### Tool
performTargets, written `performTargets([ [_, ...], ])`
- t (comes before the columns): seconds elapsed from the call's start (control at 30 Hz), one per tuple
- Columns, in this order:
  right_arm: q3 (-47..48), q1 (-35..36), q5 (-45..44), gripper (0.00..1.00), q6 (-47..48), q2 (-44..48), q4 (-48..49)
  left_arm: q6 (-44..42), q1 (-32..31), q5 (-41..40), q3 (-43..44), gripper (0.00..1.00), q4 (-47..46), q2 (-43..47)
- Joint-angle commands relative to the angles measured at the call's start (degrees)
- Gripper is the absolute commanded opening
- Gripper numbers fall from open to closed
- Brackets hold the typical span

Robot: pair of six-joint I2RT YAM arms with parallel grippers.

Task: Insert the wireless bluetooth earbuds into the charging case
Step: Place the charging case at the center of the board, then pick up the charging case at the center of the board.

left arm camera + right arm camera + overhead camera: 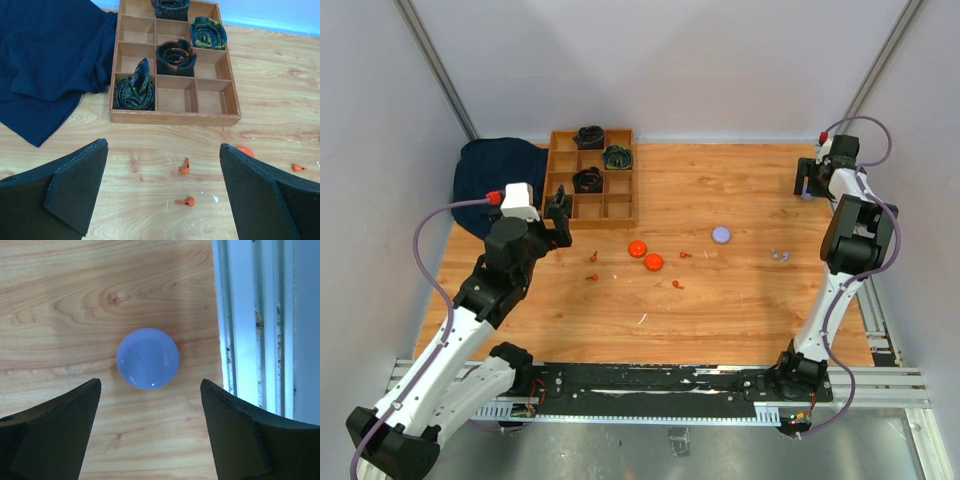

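Observation:
Several orange-red earbuds lie on the wooden table: two (593, 256) (591, 277) near my left gripper (560, 220) and two more (685, 254) (677, 285) mid-table. In the left wrist view two orange earbuds (184, 167) (186, 201) lie between and below my open, empty jaws (164, 146), and a third (298, 168) lies at the right. Pale lilac earbuds (779, 255) lie right of centre. My right gripper (807, 183) is open and hovers just short of a round lilac disc (147, 358) by the table's right edge.
Two orange discs (637, 248) (653, 262) and a lilac disc (721, 235) lie mid-table. A wooden compartment tray (175, 116) with rolled dark fabrics stands at the back left beside a navy cloth (45, 65). A metal rail (250, 325) runs along the right edge.

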State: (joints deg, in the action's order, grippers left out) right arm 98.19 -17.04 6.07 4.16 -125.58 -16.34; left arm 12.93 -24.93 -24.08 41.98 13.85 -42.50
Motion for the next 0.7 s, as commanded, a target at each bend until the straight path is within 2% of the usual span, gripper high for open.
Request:
performTargets([
  [0.0, 3.4, -0.8, 4.1, 0.81, 1.3, -2.5, -0.8, -0.1, 0.8, 0.7, 0.1, 0.99, -0.8, -0.3],
  [0.43, 8.5, -1.2, 6.5, 0.67, 1.3, -8.1, -1.8, -0.1, 1.3, 2.4, 0.1, 0.99, -1.1, -0.7],
  [0.67, 6.7, -1.2, 6.3, 0.56, 2.0, -6.4, -1.7, -0.1, 1.4, 3.6, 0.0, 0.99, -1.1, -0.6],
])
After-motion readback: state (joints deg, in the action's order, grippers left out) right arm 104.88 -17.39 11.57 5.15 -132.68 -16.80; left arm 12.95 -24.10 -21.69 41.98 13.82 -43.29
